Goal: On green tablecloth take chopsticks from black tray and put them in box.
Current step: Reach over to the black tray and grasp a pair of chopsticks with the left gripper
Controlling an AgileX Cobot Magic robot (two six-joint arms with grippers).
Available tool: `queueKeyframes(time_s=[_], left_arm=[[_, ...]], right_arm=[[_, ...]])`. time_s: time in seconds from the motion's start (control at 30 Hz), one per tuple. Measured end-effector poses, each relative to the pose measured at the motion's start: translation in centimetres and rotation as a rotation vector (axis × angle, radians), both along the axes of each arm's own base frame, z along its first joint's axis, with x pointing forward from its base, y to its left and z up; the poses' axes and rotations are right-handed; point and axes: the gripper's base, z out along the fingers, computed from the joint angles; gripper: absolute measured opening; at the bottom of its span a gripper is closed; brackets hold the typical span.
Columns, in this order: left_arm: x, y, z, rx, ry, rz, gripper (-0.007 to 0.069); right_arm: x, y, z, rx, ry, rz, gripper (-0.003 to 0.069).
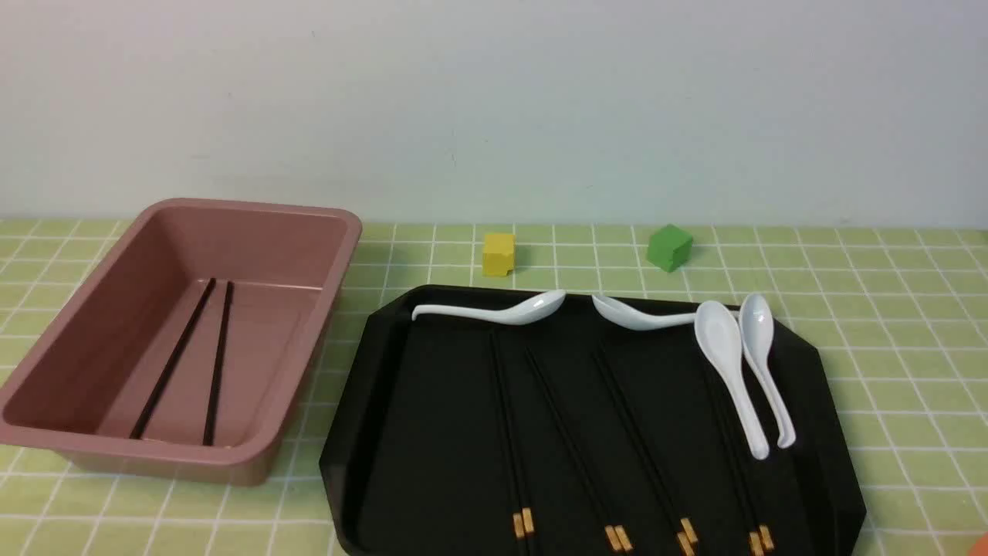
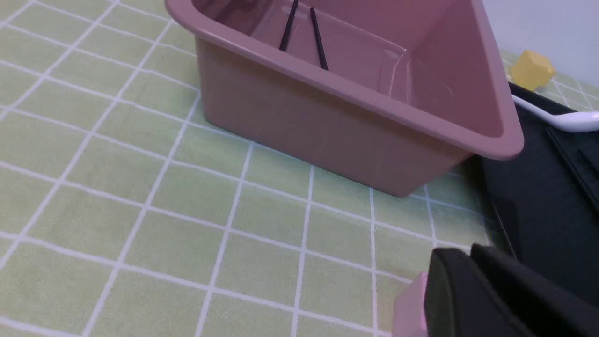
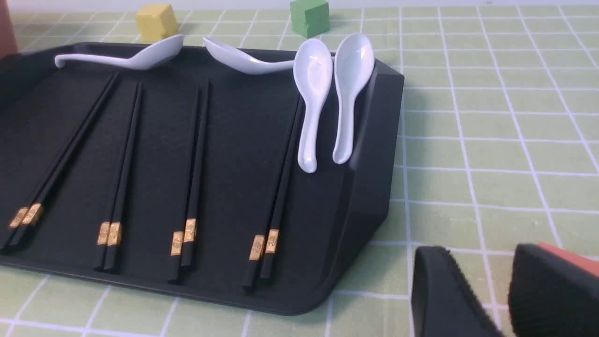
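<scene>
**Fig. Task state: partway through.** The box (image 2: 327, 121) stands on the green tablecloth (image 1: 911, 324) just beside the black tray (image 1: 826, 432), on the robot's left. One pair of chopsticks (image 1: 218, 363) lies flat on the box floor, sticks near-parallel, i.e. one transfer is complete. Four tray pairs (image 3: 194, 159) lie side by side in the tray, gold bands toward the robot and tips toward the far rim. These four are what is left, so approx. one-fifth is done by count.

Four white spoons (image 1: 718, 332) share the tray's far and right parts. The spoons, yellow cube (image 1: 499, 254) & green cube (image 1: 669, 247) are not task items.

L gripper (image 2: 468, 252): fingers together w/ no gap seen and nothing between them. It is over the cloth, near the box's corner and the tray's left edge.

R gripper (image 3: 482, 255): fingers apart, cloth visible between them, empty. It is over the cloth just off the tray's near right corner, nearest the rightmost pair.

Judgement: the next step is picking up one tray pair, prob. w/ the R gripper.
</scene>
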Motion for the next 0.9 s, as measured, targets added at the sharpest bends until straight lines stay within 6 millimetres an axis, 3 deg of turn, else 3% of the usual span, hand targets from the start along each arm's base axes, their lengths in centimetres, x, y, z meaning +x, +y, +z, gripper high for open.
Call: queueKeyframes(time_s=[0.9], left_arm=[[0.0, 0.0, 0.0, 0.0, 0.0, 0.0, 0.008]], right_arm=[[0.0, 0.0, 0.0, 0.0, 0.0, 0.0, 0.024]])
